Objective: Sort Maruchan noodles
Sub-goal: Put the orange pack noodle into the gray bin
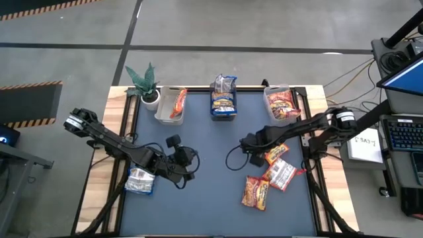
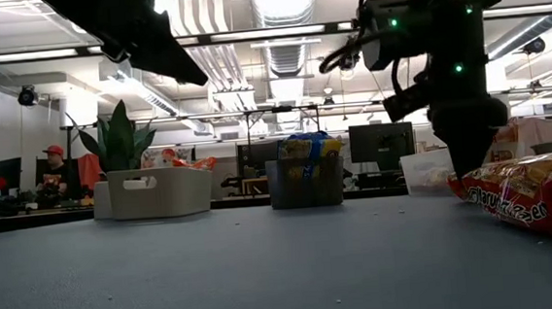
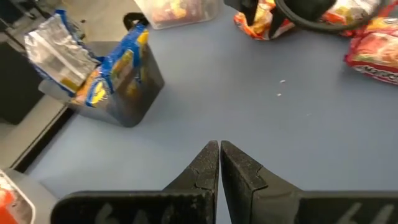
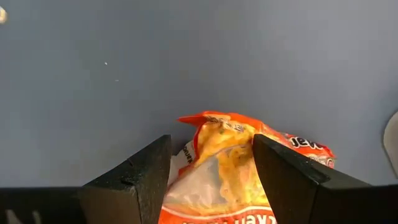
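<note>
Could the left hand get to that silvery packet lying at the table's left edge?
Probably yes. The silvery packet lies partly under the left arm, but the left hand is shut and points away, so it would have to swing back and open.

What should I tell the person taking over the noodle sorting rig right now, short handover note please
Left gripper: fingers shut, empty, over bare mat at the table's left-centre.
Right gripper: fingers astride an orange packet on the mat at right; whether it is gripped yet is unclear.
Sorted: left bin holds an orange packet, middle bin blue-yellow ones, right bin red ones.
Left to do: the orange packet at the right gripper, two red packets on the mat just nearer than it, and a silvery packet under the left arm at the mat's left edge.
</note>
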Controlling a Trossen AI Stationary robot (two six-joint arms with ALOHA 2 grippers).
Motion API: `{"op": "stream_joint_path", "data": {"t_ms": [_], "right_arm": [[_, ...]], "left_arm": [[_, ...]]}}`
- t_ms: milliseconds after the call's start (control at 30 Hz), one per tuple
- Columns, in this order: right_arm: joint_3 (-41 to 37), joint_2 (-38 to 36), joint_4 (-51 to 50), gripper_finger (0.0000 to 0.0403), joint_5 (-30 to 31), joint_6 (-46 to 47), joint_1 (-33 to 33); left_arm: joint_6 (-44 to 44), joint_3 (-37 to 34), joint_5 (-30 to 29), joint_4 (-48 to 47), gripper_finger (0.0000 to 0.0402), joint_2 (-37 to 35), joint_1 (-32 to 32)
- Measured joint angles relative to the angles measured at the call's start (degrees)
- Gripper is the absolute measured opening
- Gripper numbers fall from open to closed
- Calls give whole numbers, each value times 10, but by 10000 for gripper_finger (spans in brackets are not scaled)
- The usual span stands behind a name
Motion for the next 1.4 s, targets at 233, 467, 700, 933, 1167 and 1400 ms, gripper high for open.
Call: {"op": "stream_joint_path", "data": {"t_ms": [233, 467, 700, 933, 1167, 1400], "right_arm": [[0, 20, -1, 167, 21, -9, 5], [0, 15, 12, 54, 21, -23, 5], [18, 12, 64, 14, 20, -44, 5], [56, 13, 233, 13, -9, -104, 5], [45, 26, 512, 13, -98, -175, 5], [49, 104, 667, 13, -120, -241, 7]], "left_arm": [[0, 0, -18, -3, 0, 0, 0], [5, 0, -20, -3, 0, 0, 0], [28, 0, -74, -10, 0, -17, -10], [32, 0, -77, -22, 0, -42, -11], [30, 0, -76, -29, 0, -44, -13], [20, 0, -73, -34, 0, -45, -14]]}}
